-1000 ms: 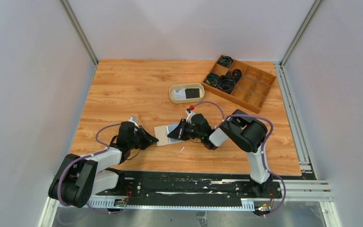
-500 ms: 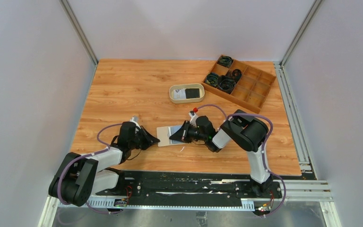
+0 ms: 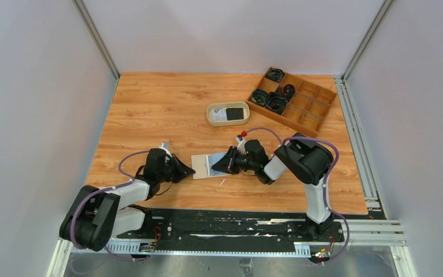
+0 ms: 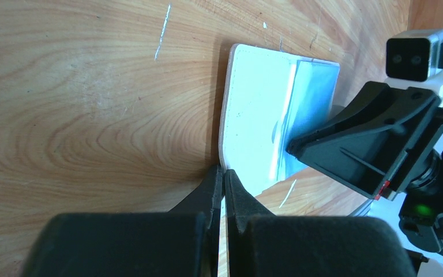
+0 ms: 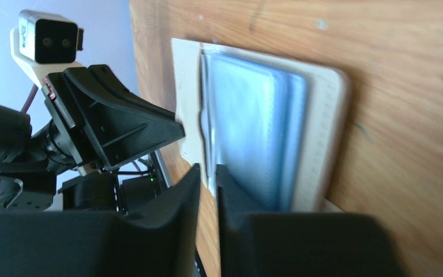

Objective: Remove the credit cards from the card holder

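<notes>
Your left gripper (image 4: 224,173) is pinched shut on the edge of the open holder (image 4: 254,109). Your right gripper (image 5: 208,170), jaws barely parted, straddles its blue pocket; you cannot tell whether it grips.

We cannot tell whether cards remain in the wallet (image 5: 265,133) pockets. From above, the right gripper (image 3: 213,167) covers its right edge. Whether its blurred, cropped fingers (image 5: 167,222) pinch anything is unclear. The tray (image 3: 209,114) contents are too small to identify.
</notes>
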`<state>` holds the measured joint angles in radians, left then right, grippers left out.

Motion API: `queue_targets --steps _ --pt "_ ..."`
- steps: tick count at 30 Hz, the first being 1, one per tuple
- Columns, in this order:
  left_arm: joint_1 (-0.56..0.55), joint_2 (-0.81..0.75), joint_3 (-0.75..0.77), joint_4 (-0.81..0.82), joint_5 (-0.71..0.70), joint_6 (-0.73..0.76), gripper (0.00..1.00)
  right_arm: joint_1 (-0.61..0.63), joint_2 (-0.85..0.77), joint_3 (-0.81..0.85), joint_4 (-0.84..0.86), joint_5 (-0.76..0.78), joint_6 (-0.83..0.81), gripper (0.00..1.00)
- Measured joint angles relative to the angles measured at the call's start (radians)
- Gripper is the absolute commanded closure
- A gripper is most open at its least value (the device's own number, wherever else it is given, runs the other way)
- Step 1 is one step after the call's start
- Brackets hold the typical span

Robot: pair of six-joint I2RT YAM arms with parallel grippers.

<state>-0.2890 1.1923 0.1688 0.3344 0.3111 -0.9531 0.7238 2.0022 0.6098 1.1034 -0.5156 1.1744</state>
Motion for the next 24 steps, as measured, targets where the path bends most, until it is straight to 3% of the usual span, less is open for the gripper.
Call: queue_targets --steps 4,12,24 --pt "0.000 0.008 0.000 0.003 0.000 0.001 1.00 0.006 -0.002 0.056 -0.047 -0.014 -0.010 0.59" --pt "0.000 0.047 0.004 0.034 -0.001 0.008 1.00 0.024 -0.068 0.144 -0.303 0.012 -0.095 0.57" --pt "0.002 0.142 0.035 0.109 -0.008 0.008 1.00 0.027 -0.057 0.238 -0.475 0.019 -0.120 0.57"
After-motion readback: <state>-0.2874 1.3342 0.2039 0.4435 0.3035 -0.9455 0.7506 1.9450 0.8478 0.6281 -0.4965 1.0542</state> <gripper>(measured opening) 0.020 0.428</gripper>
